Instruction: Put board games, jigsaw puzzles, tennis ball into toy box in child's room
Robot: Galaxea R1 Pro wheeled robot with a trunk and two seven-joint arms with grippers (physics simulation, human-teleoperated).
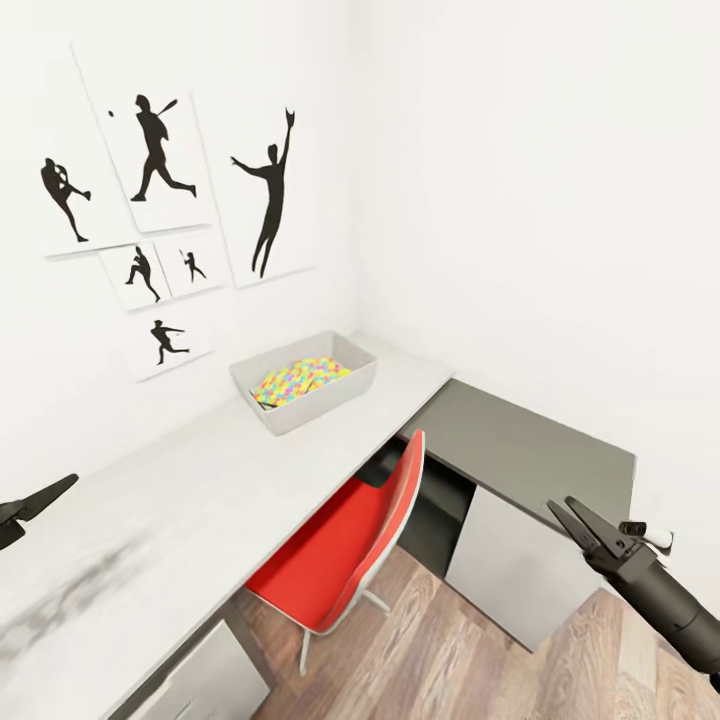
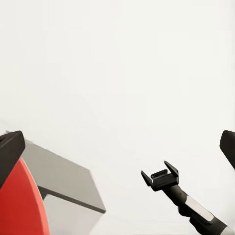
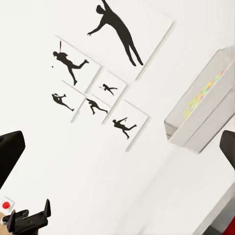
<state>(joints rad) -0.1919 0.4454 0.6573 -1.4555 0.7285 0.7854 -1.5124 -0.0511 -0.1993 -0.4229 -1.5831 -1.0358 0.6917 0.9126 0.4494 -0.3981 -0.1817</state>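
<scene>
Toy box (image 1: 305, 392) sits at the table's (image 1: 180, 500) far wall corner, puzzle-pattern panel (image 1: 298, 380) inside. Left gripper (image 1: 30, 505) and right gripper (image 1: 585, 528): both spread, empty.

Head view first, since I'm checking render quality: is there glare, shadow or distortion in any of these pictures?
Head view: wide-angle, the wall pictures lean, a dark smudge mottles the table top at near left. Left wrist view: a flat white wall, no shadow. Right wrist view: tilted, the toy box slants, its coloured contents slightly blurred.
</scene>
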